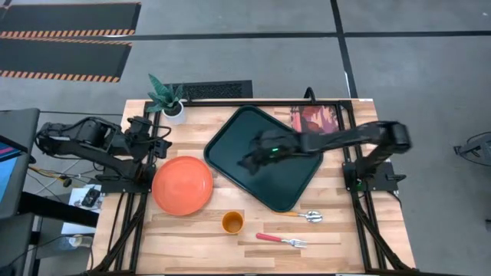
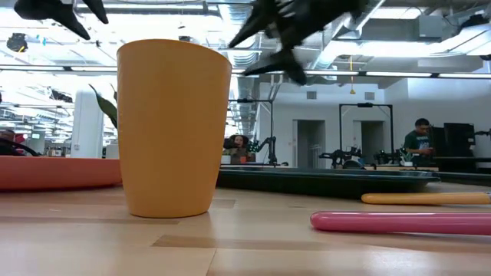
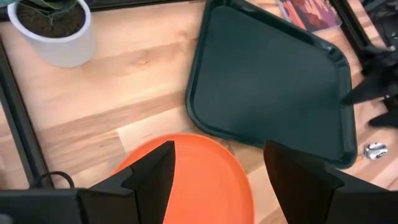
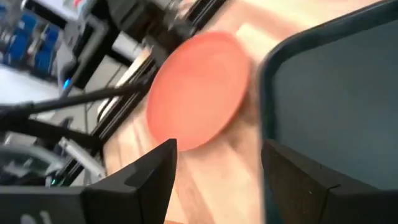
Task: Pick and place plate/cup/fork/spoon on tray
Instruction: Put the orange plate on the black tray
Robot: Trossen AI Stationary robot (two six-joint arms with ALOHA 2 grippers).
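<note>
Right claw (image 1: 249, 159), released and empty, hangs over the bare tray (image 1: 230, 138); reaching left, it may nudge the plate (image 1: 182, 185).

right gripper (image 1: 247, 162) hides part of the tray (image 1: 230, 138).

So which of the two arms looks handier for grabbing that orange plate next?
Probably the left. The left gripper hangs open right at the plate edge, plate between its fingers in its wrist view. The right gripper, also open, is over the tray, farther away.
</note>
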